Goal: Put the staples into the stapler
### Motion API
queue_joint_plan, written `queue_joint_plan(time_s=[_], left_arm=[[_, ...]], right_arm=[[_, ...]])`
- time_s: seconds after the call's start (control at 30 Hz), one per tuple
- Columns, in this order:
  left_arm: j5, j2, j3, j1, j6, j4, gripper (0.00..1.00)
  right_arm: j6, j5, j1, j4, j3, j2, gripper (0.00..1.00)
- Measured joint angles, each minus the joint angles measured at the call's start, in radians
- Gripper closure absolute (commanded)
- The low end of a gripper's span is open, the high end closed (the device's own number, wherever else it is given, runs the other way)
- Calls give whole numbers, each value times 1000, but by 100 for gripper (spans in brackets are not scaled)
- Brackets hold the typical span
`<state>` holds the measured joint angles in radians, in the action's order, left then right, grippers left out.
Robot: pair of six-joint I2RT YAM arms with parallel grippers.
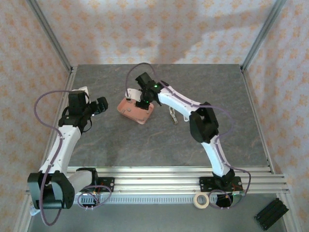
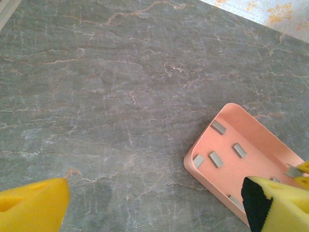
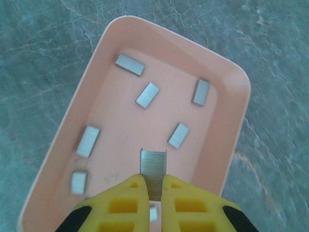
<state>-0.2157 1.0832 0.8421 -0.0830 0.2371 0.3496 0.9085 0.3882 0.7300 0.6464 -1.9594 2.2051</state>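
A salmon-pink tray (image 1: 131, 112) sits mid-table with several loose grey staples (image 3: 147, 95) on its floor (image 3: 120, 125). My right gripper (image 3: 153, 182) hovers over the tray's near end, shut on one upright strip of staples (image 3: 153, 162) that sticks out past the yellow fingertips. In the top view this gripper (image 1: 144, 101) is above the tray. A small pale V-shaped object (image 1: 172, 116), apparently the stapler, lies on the table right of the tray beside the right arm. My left gripper (image 1: 101, 105) is left of the tray, open, with bare table between its yellow fingers (image 2: 29, 208). The tray (image 2: 251, 159) and staples (image 2: 216, 159) lie at its lower right.
Patterned cloth walls and metal posts (image 1: 50, 36) enclose the grey marble table (image 1: 145, 145). An aluminium rail (image 1: 159, 174) runs along the near edge. A tape roll (image 1: 201, 200) and a black block (image 1: 271, 212) lie in front of it.
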Motion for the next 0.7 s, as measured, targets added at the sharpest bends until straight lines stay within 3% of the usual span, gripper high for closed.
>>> queue_joint_plan(time_s=[0.43,0.7], left_arm=[[-37,-42,-103,45,-102,-45,8],[-47,-80,-161,147,-229,-74,9]], right_arm=[[-447,-183,30,-354,769,-603,91],[-801,-343,63,-386,1028,-794,90]])
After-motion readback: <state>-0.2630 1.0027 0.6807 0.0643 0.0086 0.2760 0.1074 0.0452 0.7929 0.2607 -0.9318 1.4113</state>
